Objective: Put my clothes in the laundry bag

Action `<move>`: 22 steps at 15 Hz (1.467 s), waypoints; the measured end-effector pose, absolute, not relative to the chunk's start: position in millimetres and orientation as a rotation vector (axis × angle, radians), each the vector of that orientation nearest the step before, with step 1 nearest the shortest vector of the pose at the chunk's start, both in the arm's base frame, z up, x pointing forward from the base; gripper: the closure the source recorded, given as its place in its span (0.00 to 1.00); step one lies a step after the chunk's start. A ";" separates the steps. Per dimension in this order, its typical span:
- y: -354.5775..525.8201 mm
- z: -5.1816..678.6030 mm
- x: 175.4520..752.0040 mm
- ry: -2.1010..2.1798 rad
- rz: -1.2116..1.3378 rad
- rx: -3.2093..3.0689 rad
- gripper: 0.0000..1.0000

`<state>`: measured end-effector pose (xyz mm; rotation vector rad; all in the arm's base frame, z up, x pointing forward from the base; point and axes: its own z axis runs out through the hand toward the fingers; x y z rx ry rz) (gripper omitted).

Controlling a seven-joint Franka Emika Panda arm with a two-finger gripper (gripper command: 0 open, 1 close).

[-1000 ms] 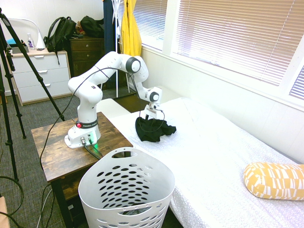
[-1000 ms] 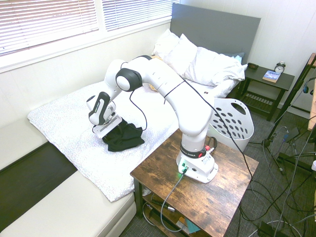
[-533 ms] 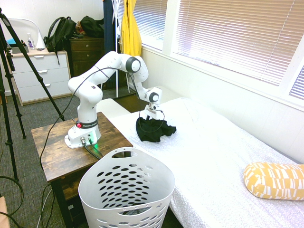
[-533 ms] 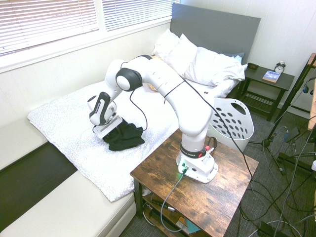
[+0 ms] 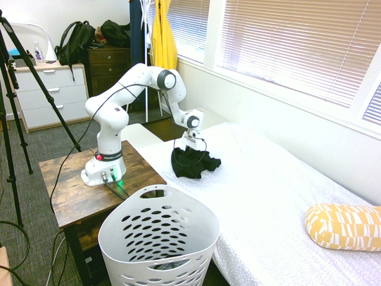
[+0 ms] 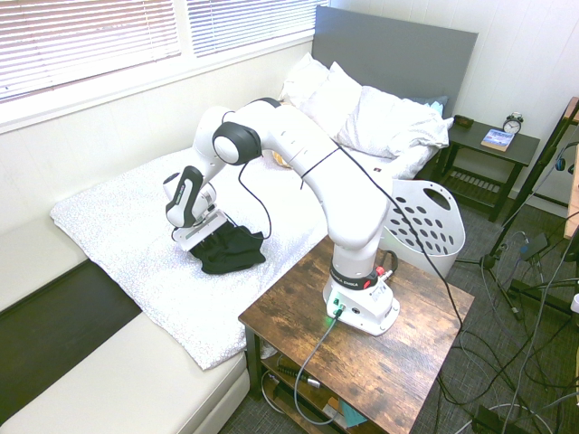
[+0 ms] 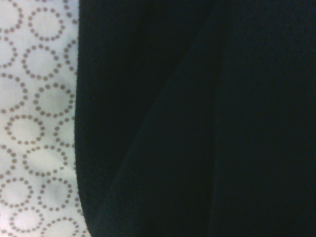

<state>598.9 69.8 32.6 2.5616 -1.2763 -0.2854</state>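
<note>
The black garment (image 5: 193, 164) lies bunched on the white dotted bed cover, near the bed's end by the arm. My gripper (image 5: 190, 148) points down and is pressed into its top edge; the cloth hides the tips. From the other side the gripper (image 6: 203, 242) sits at the garment's (image 6: 232, 253) window-side edge. Black fabric (image 7: 197, 118) fills most of the wrist view, with dotted cover beside it. The white holed laundry basket (image 5: 158, 238) stands on the floor beside the bed and the wooden table, and shows as the basket (image 6: 425, 226) behind the arm's base.
The arm's base stands on a wooden side table (image 5: 65, 185). A yellow patterned pillow (image 5: 344, 226) lies further along the bed, and white pillows (image 6: 362, 108) rest at the headboard. A yellow garment (image 5: 162, 36) hangs by the window. The wall with blinds runs along the bed's far side.
The gripper has shifted slightly along the bed, and the garment's edge under it has bunched and moved a little with it.
</note>
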 end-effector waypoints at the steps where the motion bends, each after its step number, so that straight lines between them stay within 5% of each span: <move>1: 67.9 35.1 598.2 -1.290 -0.290 2.561 1.00; 10: 49.1 61.7 597.2 -1.367 -0.342 2.601 1.00; 22: -45.3 259.7 583.1 -1.507 -0.609 2.951 1.00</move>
